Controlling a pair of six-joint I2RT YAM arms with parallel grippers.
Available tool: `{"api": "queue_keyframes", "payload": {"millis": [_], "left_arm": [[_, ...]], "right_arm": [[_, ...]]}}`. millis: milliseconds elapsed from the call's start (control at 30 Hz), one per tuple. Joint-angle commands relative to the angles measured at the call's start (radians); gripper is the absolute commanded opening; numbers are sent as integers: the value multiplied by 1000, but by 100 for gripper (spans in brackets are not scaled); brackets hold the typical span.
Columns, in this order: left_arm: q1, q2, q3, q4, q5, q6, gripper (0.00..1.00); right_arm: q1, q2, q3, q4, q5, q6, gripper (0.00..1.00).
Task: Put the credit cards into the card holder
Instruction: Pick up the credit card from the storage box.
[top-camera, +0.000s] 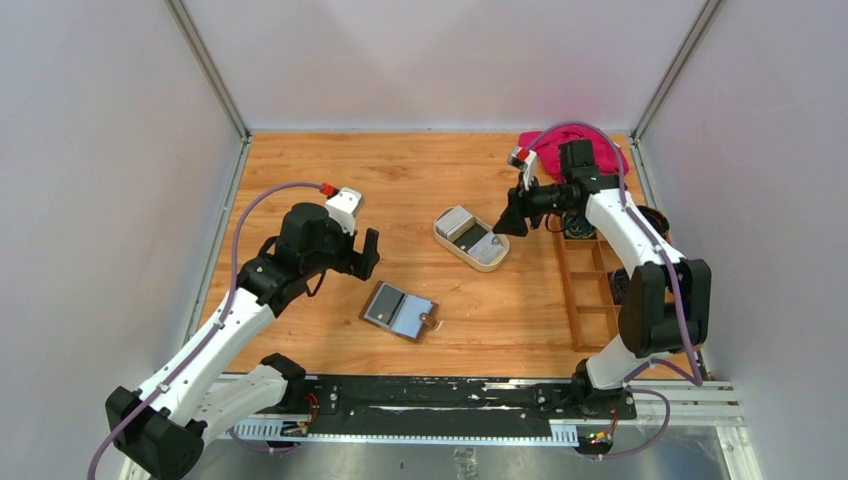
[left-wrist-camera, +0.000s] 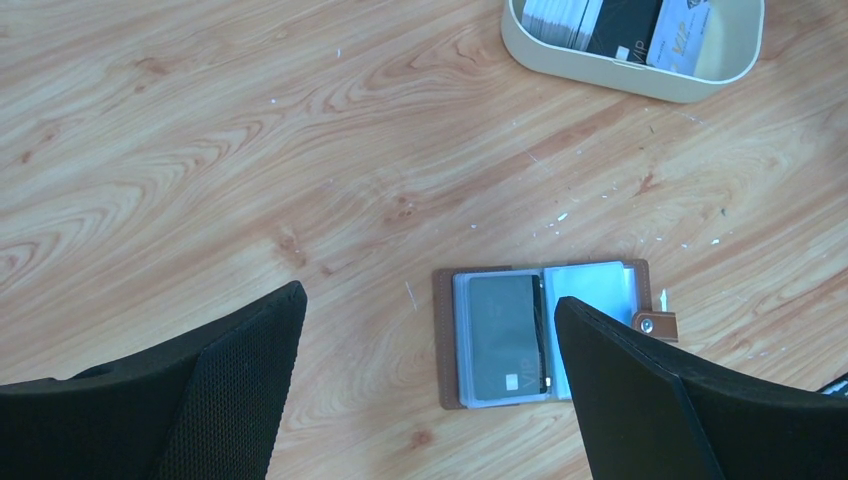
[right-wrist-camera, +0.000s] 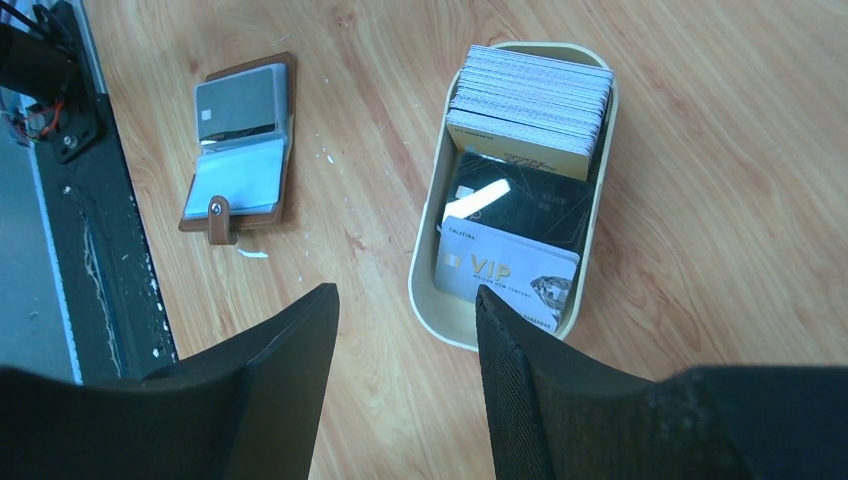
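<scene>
The brown card holder lies open on the wooden table, snap tab to the right. A dark grey card sits in its left pocket; the right pocket looks empty. The other credit cards are in a cream oval tray: an upright stack, a black card and a grey VIP card. My left gripper is open and empty, above and left of the card holder. My right gripper is open and empty, above the tray's right rim.
A wooden compartment box stands along the right side. A pink cloth lies in the far right corner. A black rail runs along the near table edge. White walls enclose the table on three sides.
</scene>
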Motion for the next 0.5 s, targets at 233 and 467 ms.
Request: {"api": "queue_keyframes", "payload": {"millis": [233,467], "left_arm": [[24,17,-18,6,26,18,100],[25,21,-21,7,11,20,100]], "right_arm": [[57,87,55,-82,-76,-850,59],[158,219,212,-236,72,-1203,58]]}}
